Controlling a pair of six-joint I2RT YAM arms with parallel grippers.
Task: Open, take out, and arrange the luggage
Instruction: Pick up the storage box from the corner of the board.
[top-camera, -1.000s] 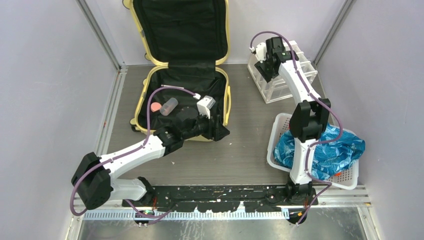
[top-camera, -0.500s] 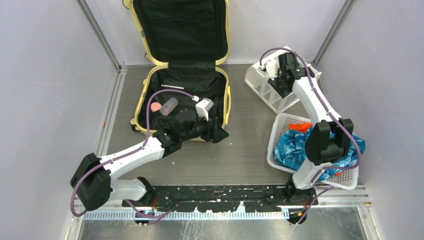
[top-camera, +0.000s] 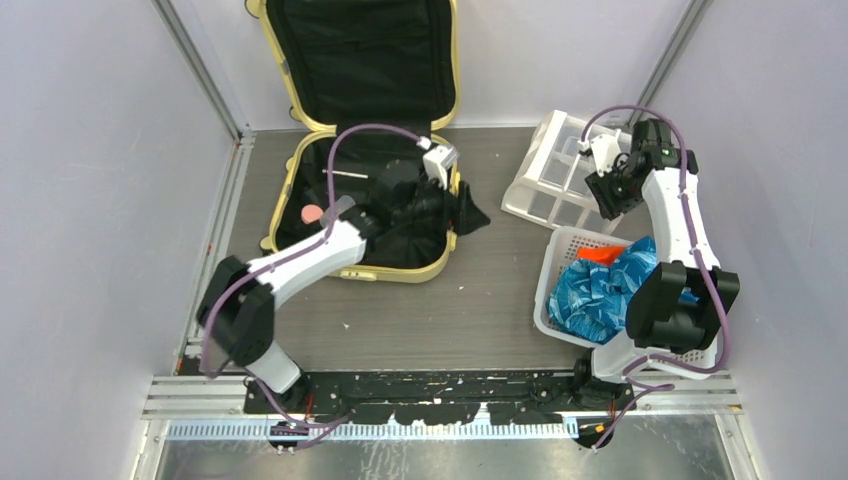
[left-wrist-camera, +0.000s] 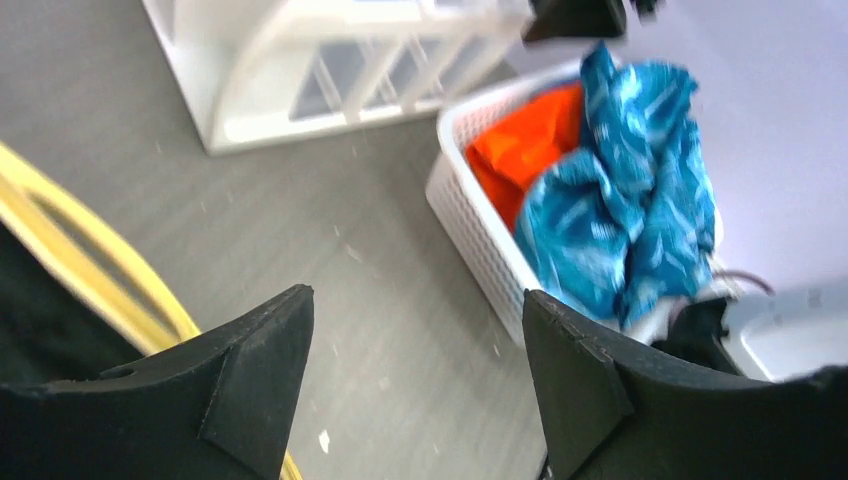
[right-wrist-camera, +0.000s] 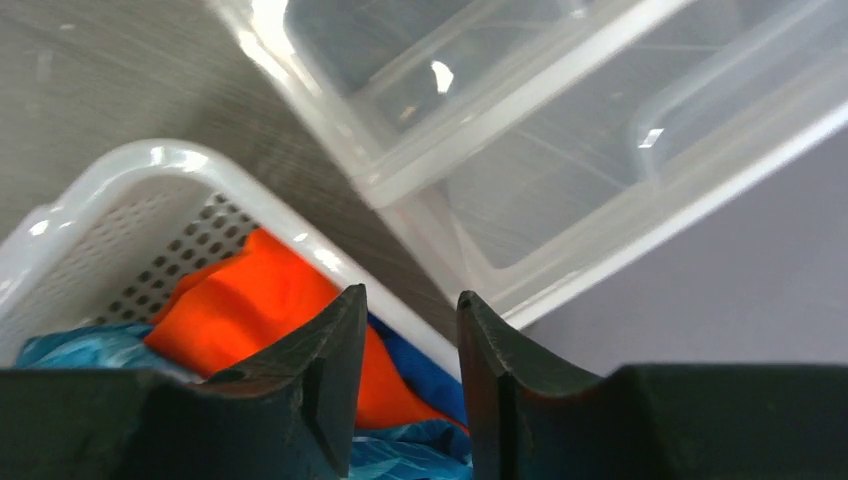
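Jaws on the left arm (top-camera: 300, 262) stand wide apart with nothing between them, hanging over the right rim of the luggage (top-camera: 395, 273). The right jaws, at the end of the right arm (top-camera: 680, 215), show only a narrow gap. As far as the wrist view lets me see, nothing is caught in it.

Nearest on the right side of the table (top-camera: 450, 320) sits a white perforated basket (top-camera: 547, 285). It is heaped with a blue patterned cloth (top-camera: 600, 290), and an orange cloth (top-camera: 600, 255) shows at its far end. The right jaws hover just past that far end, close to the right side of a white drawer bin (top-camera: 550, 180). The bin lies askew beyond the basket, apart from the luggage.

Left of centre the pale yellow luggage lies open, its lower shell flat on the table and lined in black. Inside, near the left wall, rests a small pink disc (top-camera: 312, 213), and a thin white stick (top-camera: 345, 173) lies farther back. The left arm reaches across this shell from the near left.

Farthest off, the lid (top-camera: 360, 60) stands upright against the back wall (top-camera: 540, 50), its black lining facing the room.
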